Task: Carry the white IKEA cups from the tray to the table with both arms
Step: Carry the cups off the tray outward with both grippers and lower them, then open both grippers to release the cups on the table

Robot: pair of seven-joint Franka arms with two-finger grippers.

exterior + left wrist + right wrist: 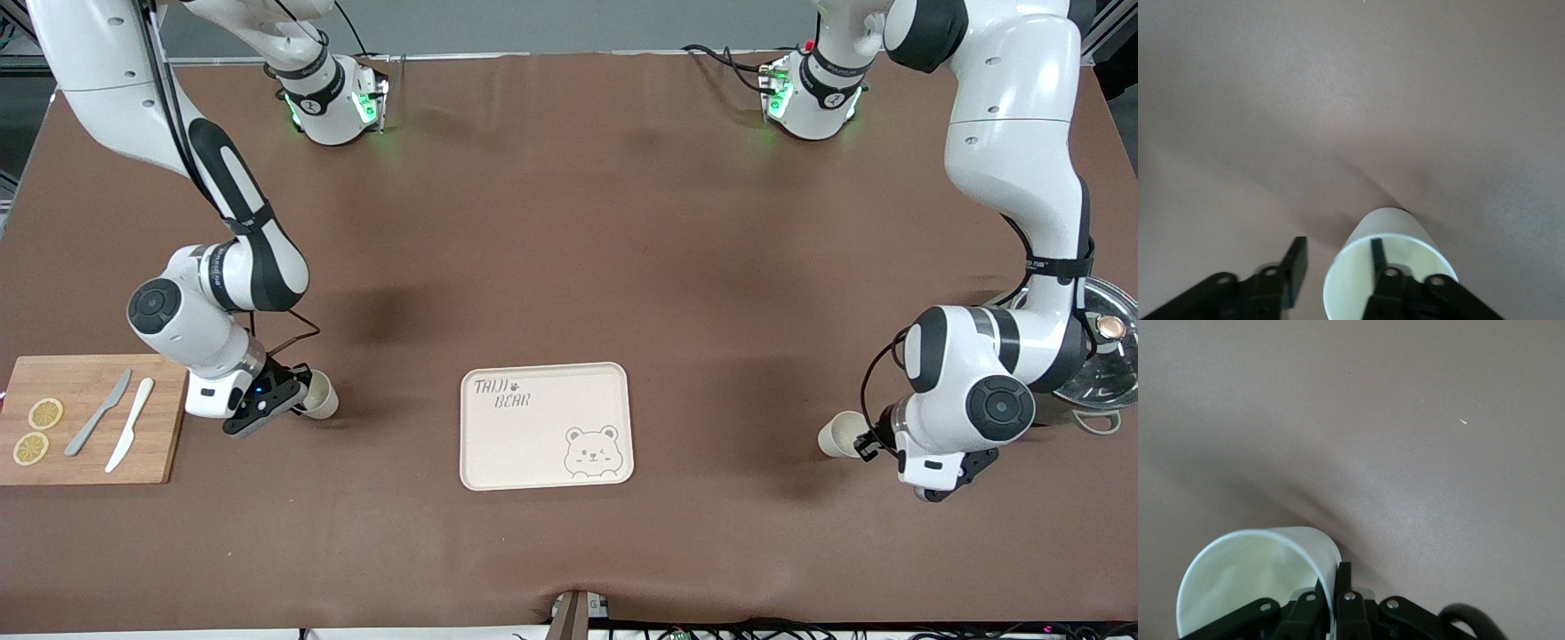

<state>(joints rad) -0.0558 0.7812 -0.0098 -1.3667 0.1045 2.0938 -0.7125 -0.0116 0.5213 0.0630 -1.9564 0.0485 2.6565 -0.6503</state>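
We judged the job to be at its release step: the tray [546, 425], near the middle of the tabletop's edge nearest the front camera, carried nothing, and both white cups were already off it, well apart.

The left gripper [867, 442] was down at the table [569, 249] toward the left arm's end, with one cup [839, 435] at its fingers. The right gripper [286, 402] was low toward the right arm's end, beside the cutting board [89, 462], with the other cup [318, 395].

The front view gave placement but hid the fingers. The left wrist view showed the jaws parted: one finger [1377, 257] inside the cup [1388, 263], the other [1295, 267] outside and clear of the wall, so that cup looked let go. The right wrist view showed the jaws together, pinching the wall of its cup [1258, 577] at the rim.

Next, we reckoned, the right jaws needed to part, then both arms should lift straight up so no finger dragged a cup over.
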